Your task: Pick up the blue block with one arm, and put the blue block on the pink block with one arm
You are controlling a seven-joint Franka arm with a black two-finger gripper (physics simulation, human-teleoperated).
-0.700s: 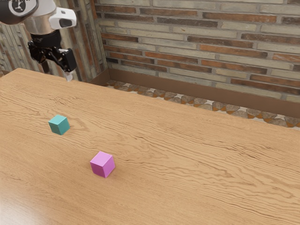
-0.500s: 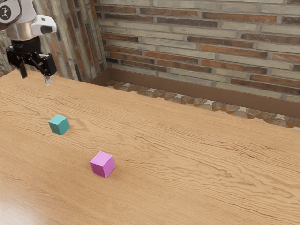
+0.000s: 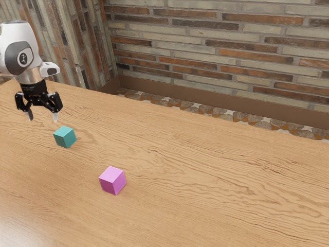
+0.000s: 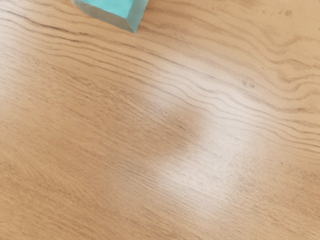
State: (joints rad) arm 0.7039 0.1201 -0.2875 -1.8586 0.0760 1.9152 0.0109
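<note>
1. The table (image 3: 216, 180) stretches wide in front of a brick wall (image 3: 231, 46), and both blocks sit on its wood.
2. The arm (image 3: 20, 54) comes in from the exterior view's left with its hand pointing down.
3. Its gripper (image 3: 42, 117) hangs with fingers spread and nothing between them. It is near the blue block, on the exterior view's left of it and not over it.
4. The pink block (image 3: 112, 180) stands apart from the blue one with nothing on top.
5. The blue block (image 3: 65, 137), teal to my eye, rests on the table untouched. By my reckoning nothing is done yet: lining up, grasping, lifting and stacking all remain.
</note>
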